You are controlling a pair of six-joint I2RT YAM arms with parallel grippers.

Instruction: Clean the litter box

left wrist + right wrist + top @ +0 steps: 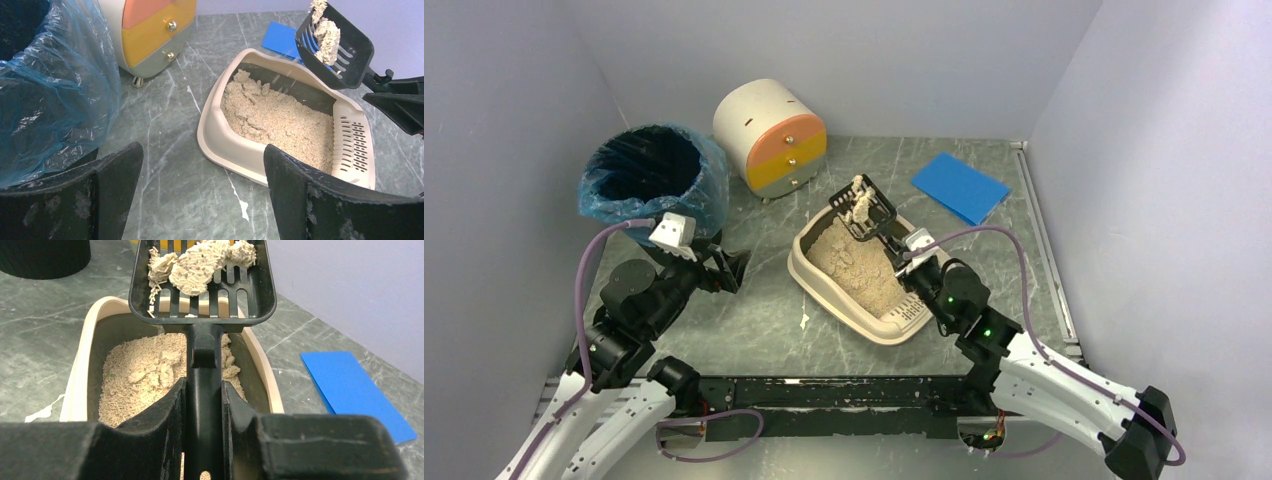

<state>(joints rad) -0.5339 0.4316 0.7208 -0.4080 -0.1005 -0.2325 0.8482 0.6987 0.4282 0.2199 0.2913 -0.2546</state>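
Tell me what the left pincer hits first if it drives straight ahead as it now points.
Hard to tell, but not the outer wall of the shallow beige plastic litter box, beyond a bare strip of grey-green marbled tabletop. The open left pincer sits high, so it would pass above both.

Overhead: high behind near desk (754,310) edge, looking down. Left wrist: raised, facing far-right corner. Right wrist: close, facing far edge. Shared by all: litter box (797,265).

No text, label, brand or number can be read in any view. The litter box (796,260), black scoop (880,212), drawer unit (764,120), lined bin (712,188) and blue sheet (960,187) show only plain surfaces.
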